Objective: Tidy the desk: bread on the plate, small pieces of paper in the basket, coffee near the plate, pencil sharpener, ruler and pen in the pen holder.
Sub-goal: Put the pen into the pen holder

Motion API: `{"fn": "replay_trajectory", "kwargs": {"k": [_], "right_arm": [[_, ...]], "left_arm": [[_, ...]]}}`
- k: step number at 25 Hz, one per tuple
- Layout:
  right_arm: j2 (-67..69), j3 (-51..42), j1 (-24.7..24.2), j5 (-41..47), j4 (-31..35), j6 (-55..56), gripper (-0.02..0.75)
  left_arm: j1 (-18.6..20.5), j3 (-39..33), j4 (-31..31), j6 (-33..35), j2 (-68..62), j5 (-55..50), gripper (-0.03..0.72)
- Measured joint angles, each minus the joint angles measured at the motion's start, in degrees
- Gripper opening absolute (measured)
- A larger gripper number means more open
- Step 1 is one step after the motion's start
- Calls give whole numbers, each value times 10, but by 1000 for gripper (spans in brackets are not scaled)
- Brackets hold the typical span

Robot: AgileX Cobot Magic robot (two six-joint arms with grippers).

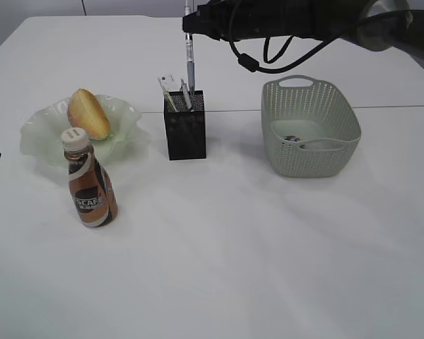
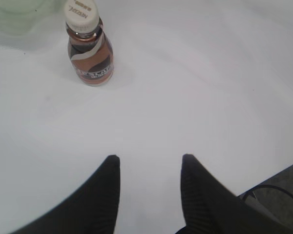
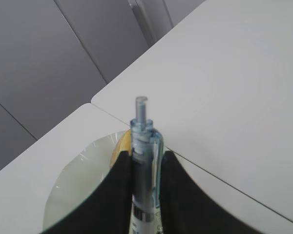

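The right end effector (image 3: 145, 195) is pinching the pen (image 1: 191, 60) between its two fingers (image 3: 118, 195), gripping the barrel below the clicker so that the pen is hanging upright with its tip pointing down, directly over the open mouth of the pen holder (image 1: 186, 131) just beneath it. The pen is looking light, stiff and smooth, so a grip on the clear barrel could be letting it slip or swing; holding it near the upper half, as here, is probably giving the lower end room to enter the cup. The holder itself is looking light and tall, so a sideways knock could be tipping it. Inside it, the ruler (image 1: 168, 90) and what seem to be one or two other slim items are already standing, leaning to the far-left side below the end effector. Counting across the tabletop (image 1: 268, 268): one pen, one pen holder, one basket (image 1: 309, 127) off to one side below the arm, one plate (image 1: 49, 131) carrying one bread (image 1: 88, 113), and one coffee (image 1: 90, 187) standing just beside that plate. The basket is holding some small bits I cannot count. The left end effector (image 2: 150, 168) is hovering with its fingers spread, empty, the coffee well ahead of it.
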State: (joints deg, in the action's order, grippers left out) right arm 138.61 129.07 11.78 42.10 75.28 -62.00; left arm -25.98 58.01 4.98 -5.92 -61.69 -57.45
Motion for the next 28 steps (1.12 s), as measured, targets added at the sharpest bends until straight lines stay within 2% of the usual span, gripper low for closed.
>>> {"fn": "replay_trajectory", "kwargs": {"k": [15,28], "right_arm": [[34,0,0,-8,48,-136,96],[45,0,0,-9,71,-202,96]], "left_arm": [[0,0,4,0,0,0,312],[0,0,7,0,0,-2,307]]}}
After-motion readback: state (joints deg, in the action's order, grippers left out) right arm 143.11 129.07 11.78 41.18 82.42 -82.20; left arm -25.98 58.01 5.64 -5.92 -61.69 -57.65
